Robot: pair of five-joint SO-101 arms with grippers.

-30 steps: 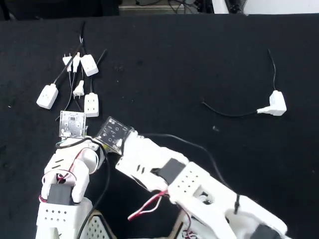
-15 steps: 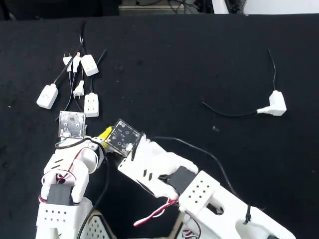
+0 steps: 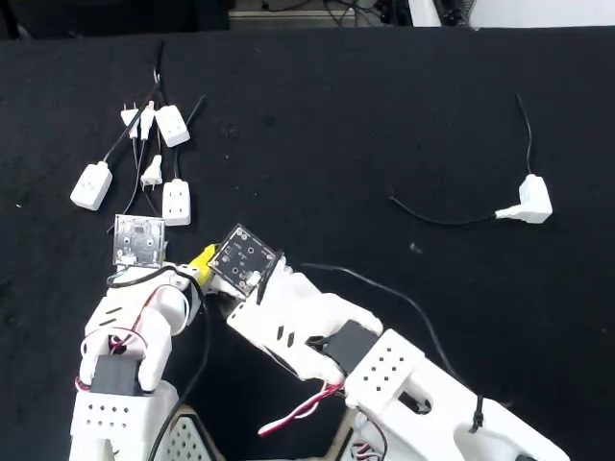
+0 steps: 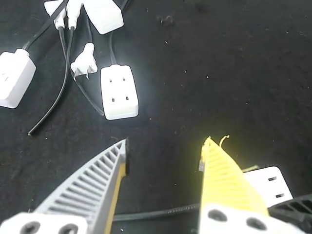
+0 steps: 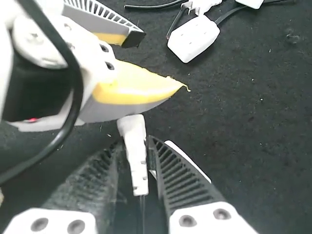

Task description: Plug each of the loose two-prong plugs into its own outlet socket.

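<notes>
the right gripper (image 5: 135,142) pinches a slim white outlet socket (image 5: 136,165), a rectangular block with dark slots. the left gripper (image 4: 165,141) stands spread just beside it.

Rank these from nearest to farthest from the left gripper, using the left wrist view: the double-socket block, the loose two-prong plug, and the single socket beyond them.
1. The double-socket block: nearest, just ahead of the open left gripper.
2. The loose two-prong plug: next, just past the block's far corner, beside the black cords.
3. The single socket: farthest, beyond both.
</notes>
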